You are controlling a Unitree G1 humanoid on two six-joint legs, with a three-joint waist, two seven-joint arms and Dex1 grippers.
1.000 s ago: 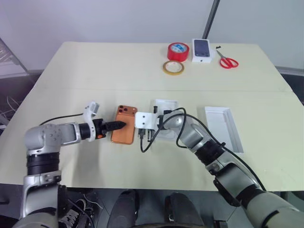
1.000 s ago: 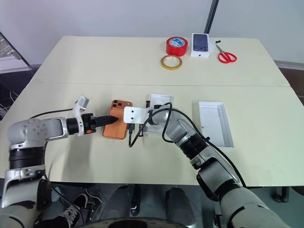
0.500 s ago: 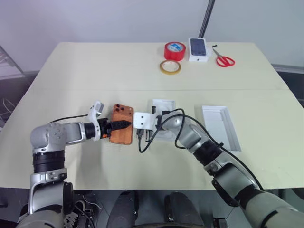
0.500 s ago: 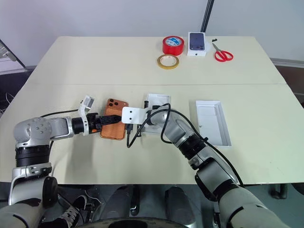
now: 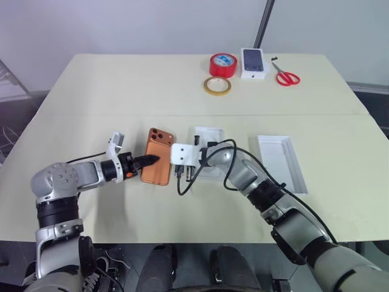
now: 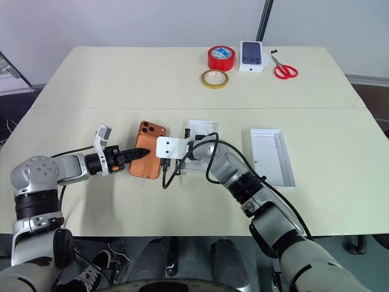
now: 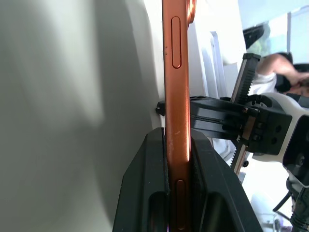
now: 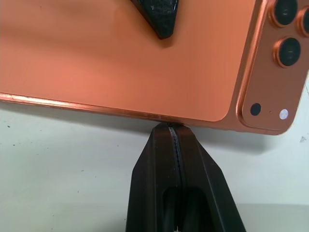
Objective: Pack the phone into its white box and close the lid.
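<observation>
Clamping now: left gripper pinches phone, earlier open; right gripper shut

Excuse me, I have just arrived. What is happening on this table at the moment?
The robot is packing an orange phone. Its left end effector is clamped on the phone's edge, one finger above and one below. The right end effector, closed, presses its tip against the opposite edge. The white box lies just beside the phone, and the lid waits further right, so nothing is packed yet.
</observation>
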